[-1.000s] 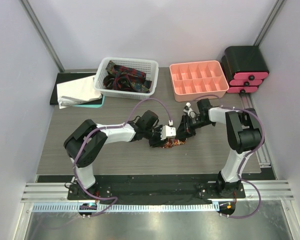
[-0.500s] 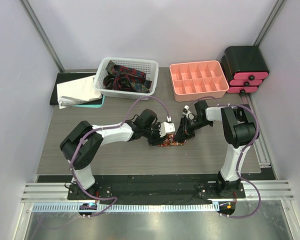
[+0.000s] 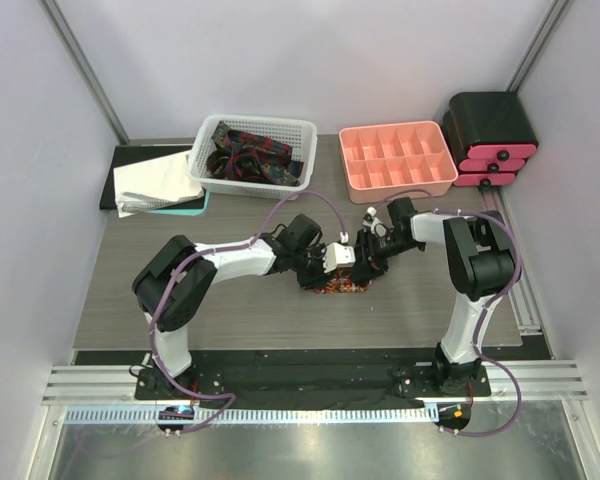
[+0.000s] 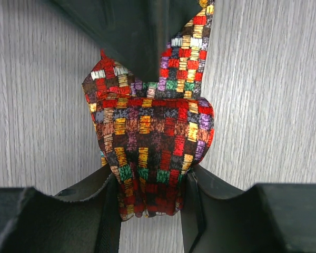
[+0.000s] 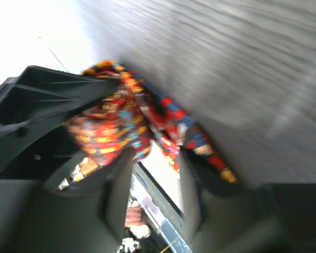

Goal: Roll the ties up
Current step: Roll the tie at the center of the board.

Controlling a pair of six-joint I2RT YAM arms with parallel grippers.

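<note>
Grey wood-grain table (image 3: 206,314) carries both arms, which meet mid-table over one red patterned tie (image 3: 344,288). The left gripper (image 3: 330,277) and right gripper (image 3: 366,263) are both at it. More ties (image 3: 248,155) lie in the white basket (image 3: 250,122) at the back left.

Left wrist view: the tie (image 4: 150,142) is bunched into a folded wad, and the left gripper (image 4: 150,197) is clamped on its lower end.

Right wrist view, blurred: the tie (image 5: 113,126) drapes across the right gripper (image 5: 155,179). I cannot tell whether its fingers grip the tie.
</note>
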